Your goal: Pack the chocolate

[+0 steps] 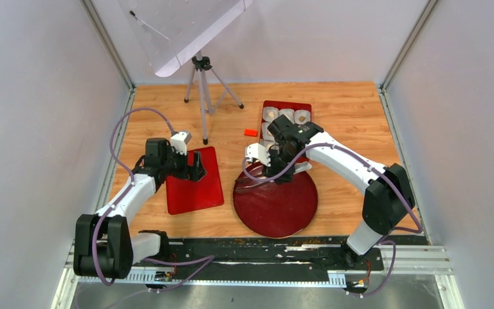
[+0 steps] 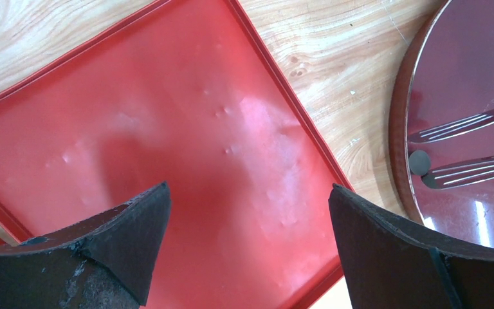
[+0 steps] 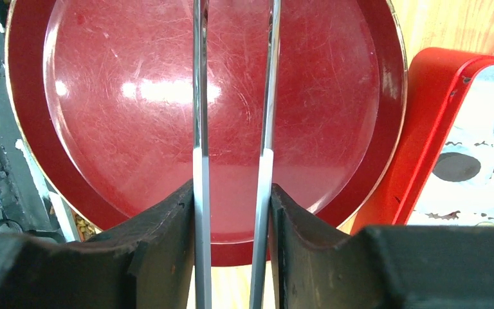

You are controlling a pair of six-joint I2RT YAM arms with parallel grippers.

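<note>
Right pincer (image 3: 233, 199) is clamped on a pair of tongs (image 3: 199, 129), one finger on each blade, blades partly squeezed. Left pincer (image 2: 247, 199) is spread wide with nothing in it.

So, what could bite, biggest thing first:

- Table (image 1: 347, 109): a piece dropped between dishes lands on bare wood, and tongs are poor at lifting tiny stuff off a flat board.
- Round dark-red plate (image 1: 276, 206), lower centre of the top view: it's glossy, so a nudged piece probably skates instead of lifting.
- Flat red tray (image 2: 135, 116), left of the plate under the left pincer: no trouble that I can see, that arm is well apart.
- Red box (image 3: 431, 129), just beside the plate at the right edge of the right wrist view: its wall is a lip the tongs must clear.
- Tongs: they're long and thin and might twist in the grip, and then the tips won't meet.
- Paper cups (image 1: 287, 116) in the box: they're light and could get dragged out.
- Chocolate (image 3: 457, 166): one dark piece sits in a cup. In the left wrist view a small dark round bit (image 2: 418, 162) is right at the forked tips over the plate, and I can't tell if it's pinched or just lying there. Squeeze too soft and it falls, too hard and it pops out.
</note>
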